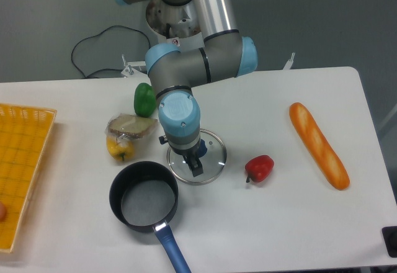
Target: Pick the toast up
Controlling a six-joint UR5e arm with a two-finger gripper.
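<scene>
Small glossy beige toast (131,125) with brown crust leaning on a yellow toy pepper (119,149) left of the arm, dark tool (196,167) over a round glass lid (212,156), finger spread unclear, white counter (279,217)

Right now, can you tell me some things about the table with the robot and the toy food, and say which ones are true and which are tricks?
1. The toast lies on top of the yellow pepper. True.
2. The gripper is holding the toast. False: it hangs over the glass lid, well to the right of the toast.
3. The black pot has the red pepper inside it. False: the pot looks empty, and the red pepper sits on the table right of the lid.
4. The baguette lies alone on the right side of the table. True.
5. The green pepper is behind the toast. True.
</scene>
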